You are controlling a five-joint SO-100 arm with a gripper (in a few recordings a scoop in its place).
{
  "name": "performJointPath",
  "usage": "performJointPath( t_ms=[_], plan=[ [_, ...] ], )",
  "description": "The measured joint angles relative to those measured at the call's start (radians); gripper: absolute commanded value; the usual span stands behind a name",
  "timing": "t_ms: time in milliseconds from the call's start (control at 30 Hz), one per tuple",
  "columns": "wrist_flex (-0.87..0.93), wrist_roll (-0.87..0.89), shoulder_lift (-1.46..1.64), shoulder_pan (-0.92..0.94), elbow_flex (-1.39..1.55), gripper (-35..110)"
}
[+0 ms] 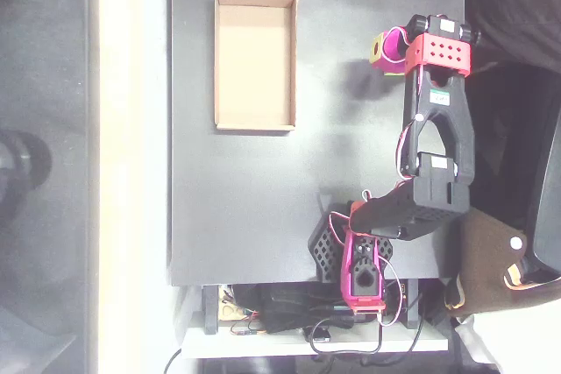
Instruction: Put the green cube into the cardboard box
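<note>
The cardboard box [254, 59] is a shallow tan tray lying open on the black table's far left part, and nothing is inside it. My magenta gripper [386, 48] is over the table's far right part, well to the right of the box, and points left toward it. A flat yellow patch covers the gripper's tip. From above its fingers cannot be told apart, so whether they are open or shut stays unclear. The green cube is hidden.
The black table [254, 208] has a wide bare stretch between box and arm. The arm's base [361, 269] stands at the near edge with cables below it. A pale floor strip runs along the table's left edge.
</note>
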Motion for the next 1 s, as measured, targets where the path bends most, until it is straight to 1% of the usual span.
performJointPath(
  t_ms=[467,667,1000],
  plan=[
    [-0.009,0.0,-0.032,-0.005,0.0,35],
    [-0.097,0.0,-0.032,-0.005,0.005,35],
    [-0.117,0.002,-0.075,0.017,0.005,35]
  ],
)
